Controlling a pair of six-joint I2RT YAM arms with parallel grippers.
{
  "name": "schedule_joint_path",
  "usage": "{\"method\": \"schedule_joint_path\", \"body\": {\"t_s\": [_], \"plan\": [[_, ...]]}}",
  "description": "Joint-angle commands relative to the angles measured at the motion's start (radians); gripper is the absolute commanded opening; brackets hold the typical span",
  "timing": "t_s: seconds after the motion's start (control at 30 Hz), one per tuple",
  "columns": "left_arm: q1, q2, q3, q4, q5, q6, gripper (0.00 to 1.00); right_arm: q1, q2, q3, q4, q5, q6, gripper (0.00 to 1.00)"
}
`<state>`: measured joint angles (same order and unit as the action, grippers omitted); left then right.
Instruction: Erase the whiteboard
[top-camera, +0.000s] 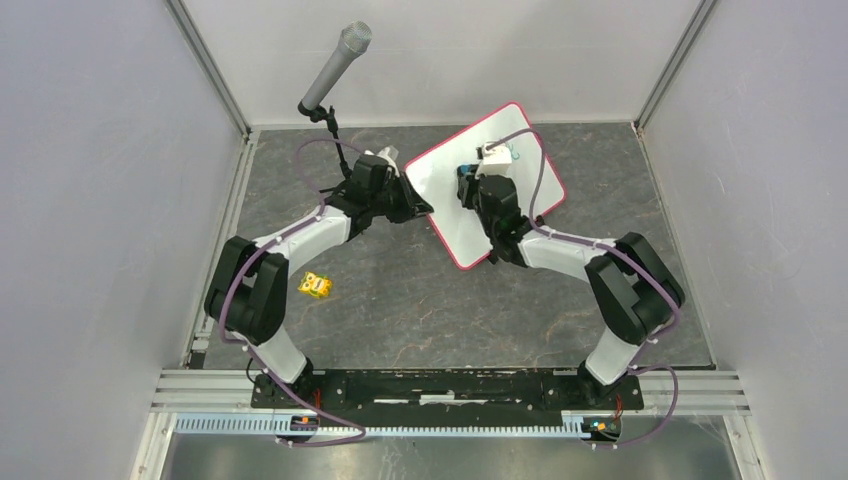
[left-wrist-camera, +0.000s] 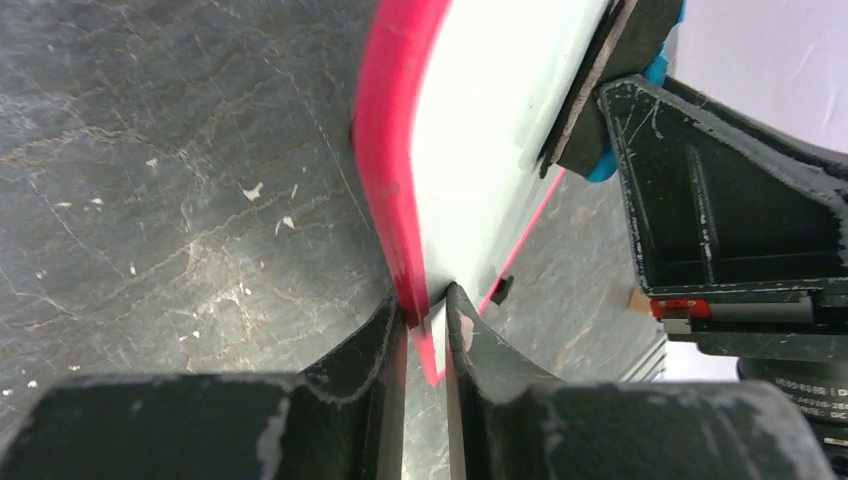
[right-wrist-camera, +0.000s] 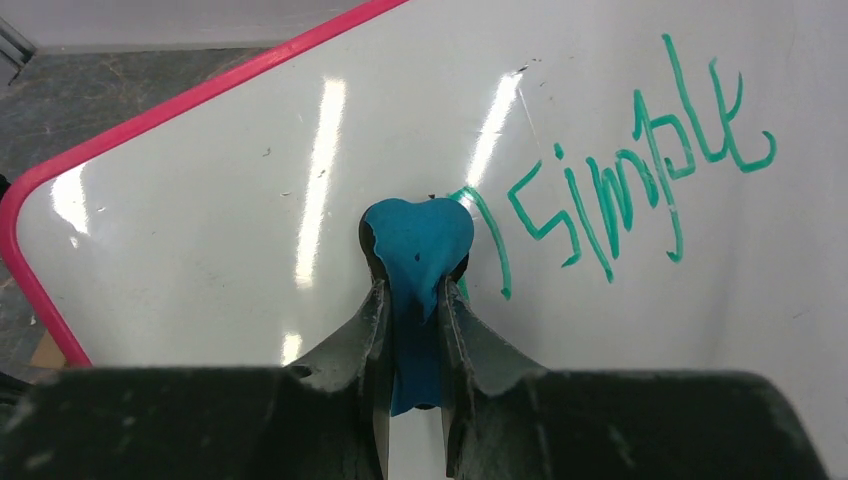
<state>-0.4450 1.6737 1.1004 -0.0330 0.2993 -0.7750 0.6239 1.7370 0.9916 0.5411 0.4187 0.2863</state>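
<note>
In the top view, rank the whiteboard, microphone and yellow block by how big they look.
Whiteboard, largest.
Microphone, next, though it seems raised toward the camera, which may inflate it.
Yellow block, smallest.

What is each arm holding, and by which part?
The left gripper pinches the whiteboard by its pink frame edge; the right gripper holds an eraser by its blue back.
</note>
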Motion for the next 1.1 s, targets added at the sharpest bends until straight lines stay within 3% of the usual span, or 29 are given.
{"method": "schedule_joint_path", "body": {"t_s": [0.0,0.17,0.43,0.6,0.8,0.87,0.97,1.07], "plan": [[-0.075,-0.009,0.043,-0.115,-0.137,0.178,0.06,-0.029,-0.082,-0.148,0.001,-0.005,0.048,0.22],[-0.097,-0.052,0.044,-0.119,-0.148,0.202,0.07,-0.029,-0.196,-0.21,0.019,-0.003,-0.004,0.22],[-0.062,-0.117,-0.004,-0.047,-0.106,0.152,0.53,-0.036,-0.17,-0.075,-0.039,-0.039,-0.107,0.22],[0.008,-0.054,-0.034,0.14,0.093,0.064,0.71,-0.037,-0.064,0.078,-0.052,-0.139,-0.138,0.22],[0.009,0.005,-0.013,0.177,0.125,0.103,0.65,-0.042,0.015,0.143,-0.077,-0.155,-0.14,0.22],[0.009,0.01,-0.009,0.174,0.11,0.126,0.57,-0.051,0.032,0.159,-0.091,-0.159,-0.136,0.22],[0.009,0.019,-0.001,0.153,0.088,0.161,0.38,-0.065,0.045,0.157,-0.102,-0.163,-0.12,0.22],[0.009,0.009,-0.007,0.14,0.047,0.197,0.27,-0.077,0.041,0.135,-0.105,-0.162,-0.106,0.22]]}}
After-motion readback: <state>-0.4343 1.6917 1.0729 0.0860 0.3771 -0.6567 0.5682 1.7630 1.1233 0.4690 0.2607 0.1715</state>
